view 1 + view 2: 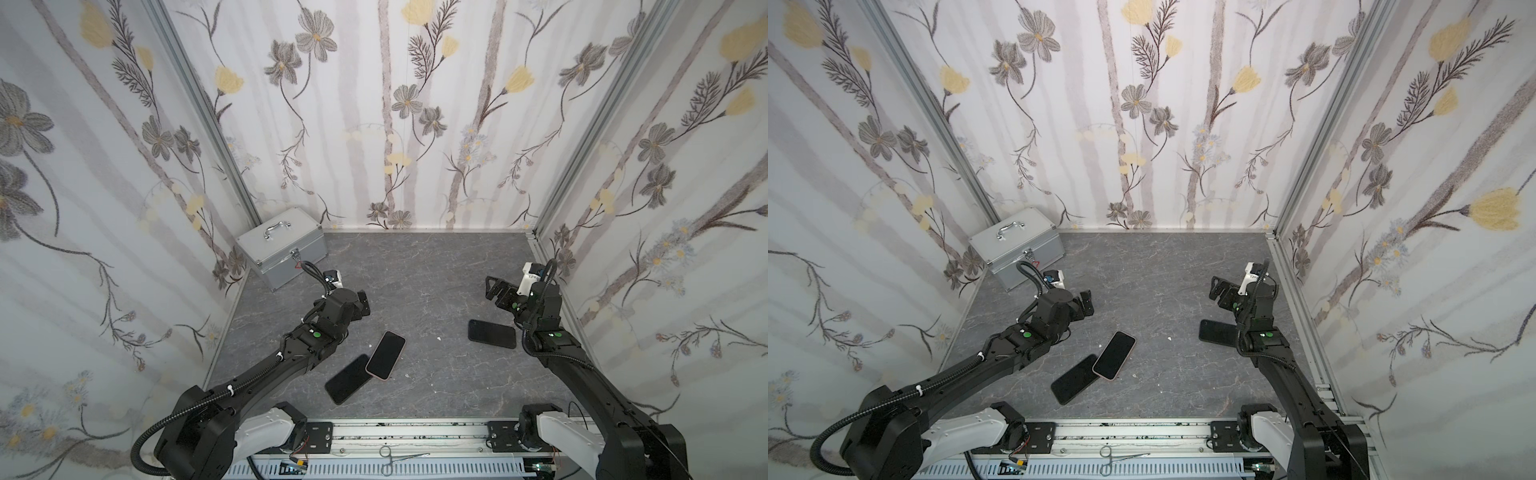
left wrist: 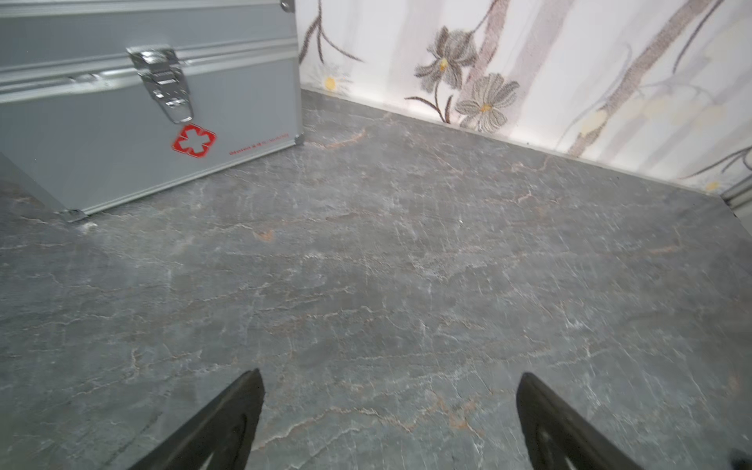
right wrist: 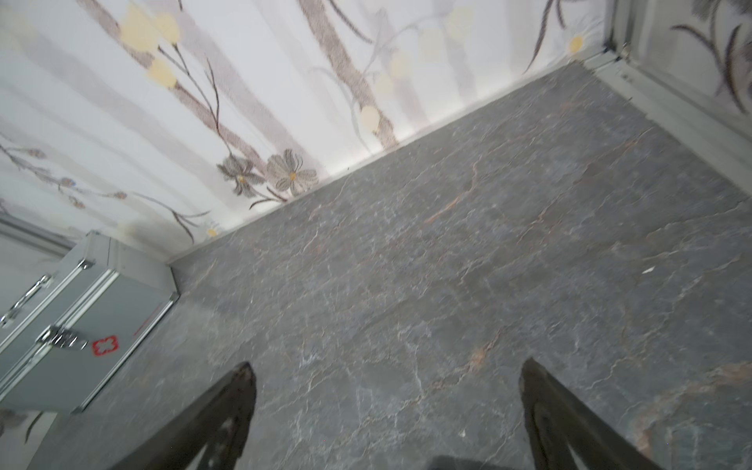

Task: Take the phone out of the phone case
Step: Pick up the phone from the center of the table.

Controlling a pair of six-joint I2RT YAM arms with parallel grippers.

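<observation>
A phone in a pinkish phone case (image 1: 385, 354) (image 1: 1113, 355) lies screen-up at the middle of the grey floor, its near end resting over a corner of a bare black phone (image 1: 348, 379) (image 1: 1074, 379). My left gripper (image 1: 363, 303) (image 1: 1087, 302) (image 2: 390, 376) hovers open behind and to the left of the cased phone, with nothing between its fingers. My right gripper (image 1: 492, 286) (image 1: 1217, 289) (image 3: 388, 368) is open too, just behind another black phone (image 1: 491, 333) (image 1: 1219, 331) at the right. Neither wrist view shows the cased phone.
A silver first-aid box (image 1: 280, 249) (image 1: 1017, 245) (image 2: 122, 122) (image 3: 81, 325) stands in the back left corner. Floral walls close three sides. Metal forceps (image 1: 399, 457) lie on the front rail. A few small white specks (image 1: 437, 338) dot the floor.
</observation>
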